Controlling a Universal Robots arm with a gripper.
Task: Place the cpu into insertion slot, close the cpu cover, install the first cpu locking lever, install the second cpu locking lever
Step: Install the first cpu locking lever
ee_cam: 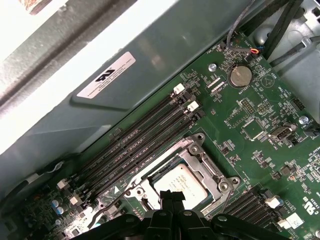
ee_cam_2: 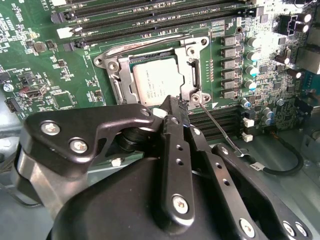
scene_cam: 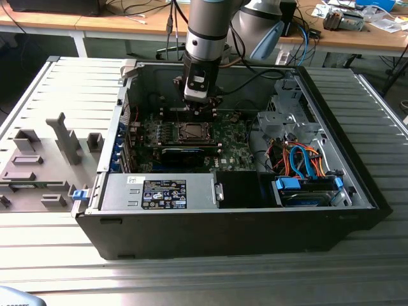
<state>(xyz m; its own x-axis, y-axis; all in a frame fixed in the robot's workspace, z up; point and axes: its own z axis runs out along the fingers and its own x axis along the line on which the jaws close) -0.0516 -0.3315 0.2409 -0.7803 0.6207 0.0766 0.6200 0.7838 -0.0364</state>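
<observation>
Inside the open PC case (scene_cam: 357, 191) on the bench, ext. view: claw (scene_cam: 194, 109) hangs just above the insertion slot (scene_cam: 190, 132). Second wrist view: cpu (ee_cam_2: 155, 82) seated, cpu cover (ee_cam_2: 190, 75) down over it, claw fingertips together beside a thin locking lever (ee_cam_2: 220, 131). First wrist view: same; levers judged not yet latched.

Memory slots (ee_cam: 145, 142) and case wall (ee_cam: 150, 65) hem the insertion slot (scene_cam: 190, 132) closely.
</observation>
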